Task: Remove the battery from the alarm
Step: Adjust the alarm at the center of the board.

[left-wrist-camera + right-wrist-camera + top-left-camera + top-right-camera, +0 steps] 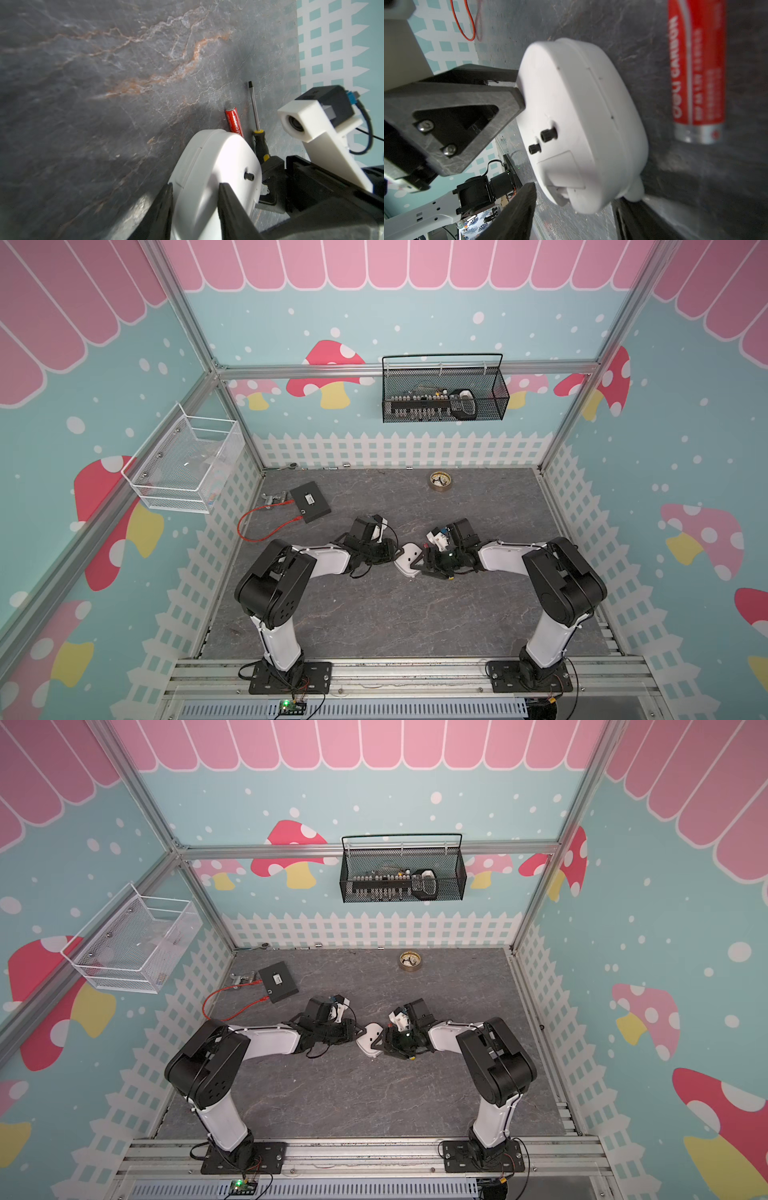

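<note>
Upended alarm [207,170] being steadied, battery [234,121] lying free beside it

The left gripper [196,187] is pinching the white alarm by its front and back, holding it on edge, while the right gripper [572,194] is standing with jaws parted around a lower corner, gripping nothing. The red battery is resting on the table next to a screwdriver [256,122]. Finishing well probably means laying the alarm flat, away from the battery, which could roll. The grey marbled tabletop [374,614] is sitting inside mushroom-papered walls carrying a black wire basket [444,393] and a white basket [187,464].
</note>
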### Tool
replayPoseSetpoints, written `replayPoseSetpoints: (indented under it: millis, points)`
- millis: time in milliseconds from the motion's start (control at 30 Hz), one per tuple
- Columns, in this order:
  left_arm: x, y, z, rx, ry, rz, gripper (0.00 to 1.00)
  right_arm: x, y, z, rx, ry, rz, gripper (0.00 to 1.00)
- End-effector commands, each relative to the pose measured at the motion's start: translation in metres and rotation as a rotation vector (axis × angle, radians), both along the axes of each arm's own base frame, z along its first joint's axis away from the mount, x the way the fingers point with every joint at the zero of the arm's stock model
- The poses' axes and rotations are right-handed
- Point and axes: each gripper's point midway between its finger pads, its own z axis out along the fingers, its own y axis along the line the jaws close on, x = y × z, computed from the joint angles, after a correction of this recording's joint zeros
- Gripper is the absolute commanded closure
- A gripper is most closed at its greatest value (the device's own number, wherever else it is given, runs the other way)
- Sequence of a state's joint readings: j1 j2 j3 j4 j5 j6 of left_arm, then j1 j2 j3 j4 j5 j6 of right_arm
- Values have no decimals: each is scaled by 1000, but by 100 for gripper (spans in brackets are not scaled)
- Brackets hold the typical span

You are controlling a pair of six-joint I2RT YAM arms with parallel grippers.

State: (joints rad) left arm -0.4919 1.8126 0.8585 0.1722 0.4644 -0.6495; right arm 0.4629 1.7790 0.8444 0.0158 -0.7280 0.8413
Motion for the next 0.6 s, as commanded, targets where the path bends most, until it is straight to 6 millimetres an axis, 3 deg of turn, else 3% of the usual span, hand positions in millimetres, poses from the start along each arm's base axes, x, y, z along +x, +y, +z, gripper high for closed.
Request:
replayPoseSetpoints:
  millis: [0, 233, 400, 567]
  points:
    - [-18, 7, -39, 73, 98, -30, 63, 9, 6, 13, 34, -59, 18, 41]
    - [-22, 5, -45, 82, 108, -45, 64, 13, 9, 33, 56, -110, 27, 43]
    - [-25, 5, -44, 84, 107, -47, 64, 2, 6, 24, 38, -61, 9, 43]
    - [-28, 2, -48, 88, 116, -58, 64, -3, 16, 20, 55, -37, 26, 43]
